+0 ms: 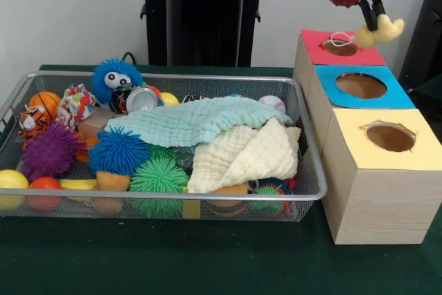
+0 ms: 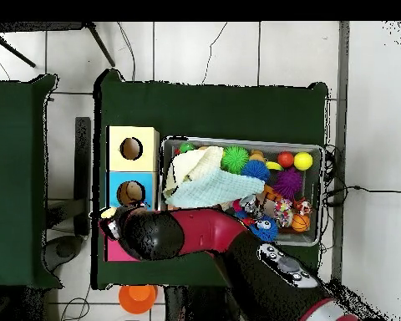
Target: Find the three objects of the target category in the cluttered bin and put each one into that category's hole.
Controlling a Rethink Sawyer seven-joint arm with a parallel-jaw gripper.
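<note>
My gripper (image 1: 376, 21) hangs at the upper right, shut on a yellow plush toy (image 1: 382, 31). The toy dangles just above and slightly right of the hole in the red-topped box (image 1: 314, 41); a white loop of string (image 1: 338, 37) lies at that hole's rim. Beside it stand the blue-topped box (image 1: 394, 98) and the yellow-topped box (image 1: 359, 143), each with one round hole. In the overhead view my arm (image 2: 204, 230) covers most of the red box and hides most of the toy.
A wire mesh bin (image 1: 173, 198) left of the boxes holds a teal cloth (image 1: 193, 121) and a cream cloth (image 1: 245, 153) over several toys: spiky balls, a blue furry ball with eyes (image 1: 116, 77), a can (image 1: 140, 99), a baseball (image 1: 272, 103).
</note>
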